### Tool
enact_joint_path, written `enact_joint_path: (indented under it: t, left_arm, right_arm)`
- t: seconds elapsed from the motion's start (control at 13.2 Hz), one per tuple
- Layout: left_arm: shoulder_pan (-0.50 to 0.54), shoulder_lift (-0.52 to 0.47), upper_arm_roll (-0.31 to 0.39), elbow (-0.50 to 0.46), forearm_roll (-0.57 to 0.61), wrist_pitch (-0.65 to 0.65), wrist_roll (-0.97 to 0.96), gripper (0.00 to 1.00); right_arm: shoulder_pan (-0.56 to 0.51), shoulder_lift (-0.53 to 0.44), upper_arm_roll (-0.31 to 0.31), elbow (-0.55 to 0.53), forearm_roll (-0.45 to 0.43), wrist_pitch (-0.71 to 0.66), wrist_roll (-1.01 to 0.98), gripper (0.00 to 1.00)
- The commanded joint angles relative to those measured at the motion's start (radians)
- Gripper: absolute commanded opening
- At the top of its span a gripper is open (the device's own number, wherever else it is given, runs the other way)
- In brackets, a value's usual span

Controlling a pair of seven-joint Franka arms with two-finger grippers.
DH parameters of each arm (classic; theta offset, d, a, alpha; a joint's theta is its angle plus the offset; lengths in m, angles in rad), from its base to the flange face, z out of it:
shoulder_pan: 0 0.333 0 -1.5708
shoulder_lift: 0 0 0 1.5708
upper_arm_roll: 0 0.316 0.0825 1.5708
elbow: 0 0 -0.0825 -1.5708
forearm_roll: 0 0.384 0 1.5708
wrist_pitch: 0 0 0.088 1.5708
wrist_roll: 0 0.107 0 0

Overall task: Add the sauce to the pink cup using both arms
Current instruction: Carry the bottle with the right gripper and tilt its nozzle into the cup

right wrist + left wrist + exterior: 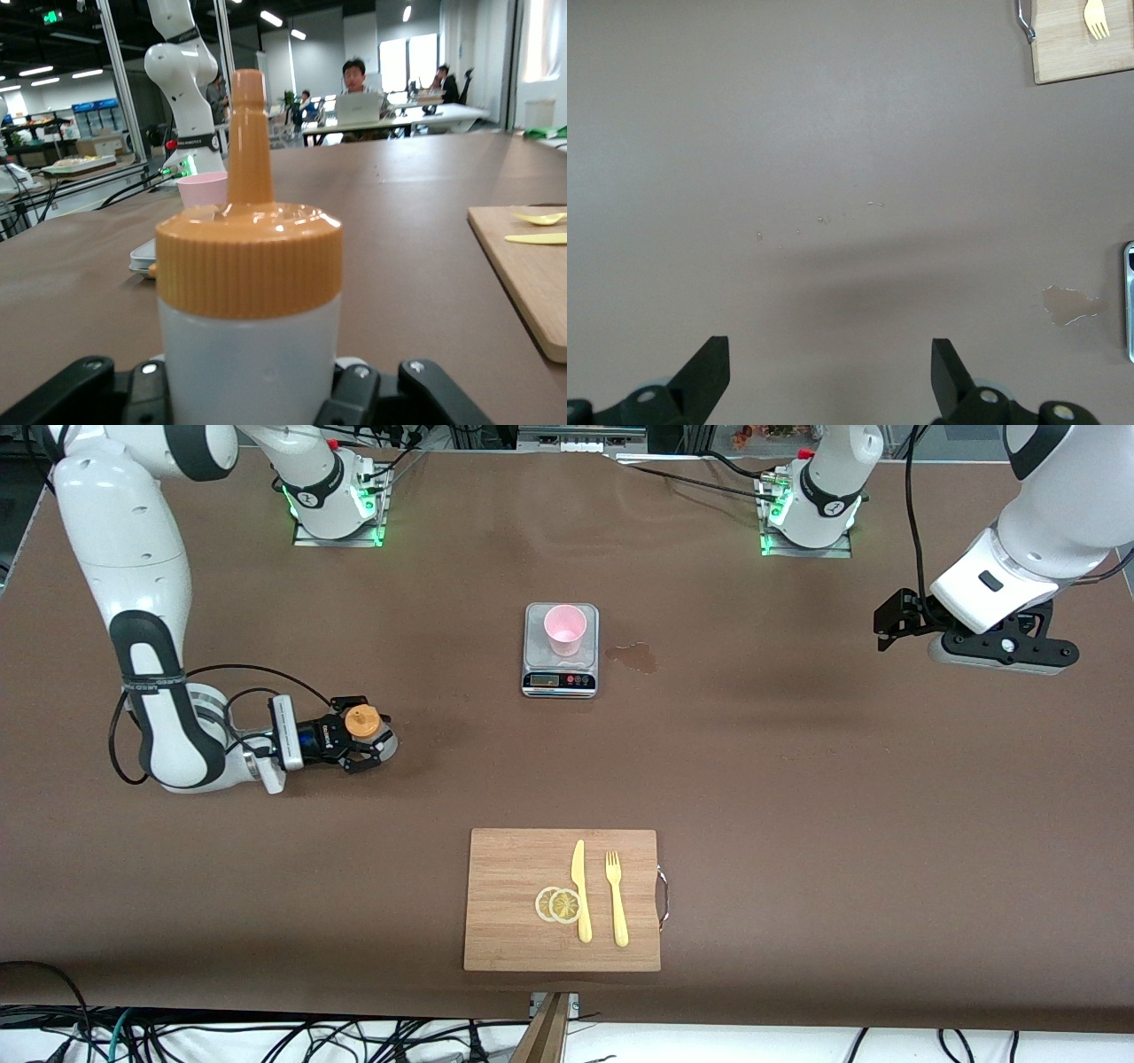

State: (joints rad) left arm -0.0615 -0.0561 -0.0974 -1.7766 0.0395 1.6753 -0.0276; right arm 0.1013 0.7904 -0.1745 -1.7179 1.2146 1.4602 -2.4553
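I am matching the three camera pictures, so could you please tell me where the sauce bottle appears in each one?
Front view: the sauce bottle stands between the right gripper fingers, toward the right arm's end.
Left wrist view: not in it.
Right wrist view: it fills the centre.
Shared landmark: the wooden cutting board.

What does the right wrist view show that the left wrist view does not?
Only the right wrist view shows the sauce bottle, upright between the right gripper fingers, the pink cup, and a knife. Only the left wrist view shows the open left gripper over bare table and a spill stain. Both show the cutting board and the fork.
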Motion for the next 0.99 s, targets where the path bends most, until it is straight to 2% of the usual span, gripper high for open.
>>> enact_joint_path:
  t: [0.0, 0.15, 0.38, 0.53, 0.76, 0.91]
  left_arm:
    - [0.005, -0.002, -0.001, 0.011, -0.02, -0.016, 0.002, 1.0]
    - [0.005, -0.002, -0.001, 0.011, -0.02, -0.016, 0.002, 1.0]
    - [0.006, -0.002, -0.001, 0.011, -0.021, -0.016, 0.002, 1.0]
    - [0.006, -0.002, 0.002, 0.011, -0.033, -0.016, 0.002, 1.0]
    - [0.006, -0.001, 0.002, 0.011, -0.033, -0.016, 0.002, 1.0]
    - [0.006, -0.002, 0.002, 0.011, -0.033, -0.016, 0.002, 1.0]
  right_arm:
    - [0.147, -0.101, -0.092, -0.032, -0.03, 0.089, 0.102, 0.11]
    - [0.231, -0.17, -0.115, -0.043, -0.108, 0.19, 0.194, 0.11]
    - [0.383, -0.276, -0.152, -0.072, -0.295, 0.299, 0.385, 0.11]
    - [0.466, -0.356, -0.157, -0.133, -0.412, 0.366, 0.531, 0.11]
    - [0.564, -0.431, -0.157, -0.199, -0.559, 0.414, 0.732, 0.11]
    - [0.622, -0.476, -0.155, -0.222, -0.7, 0.413, 0.914, 0.1]
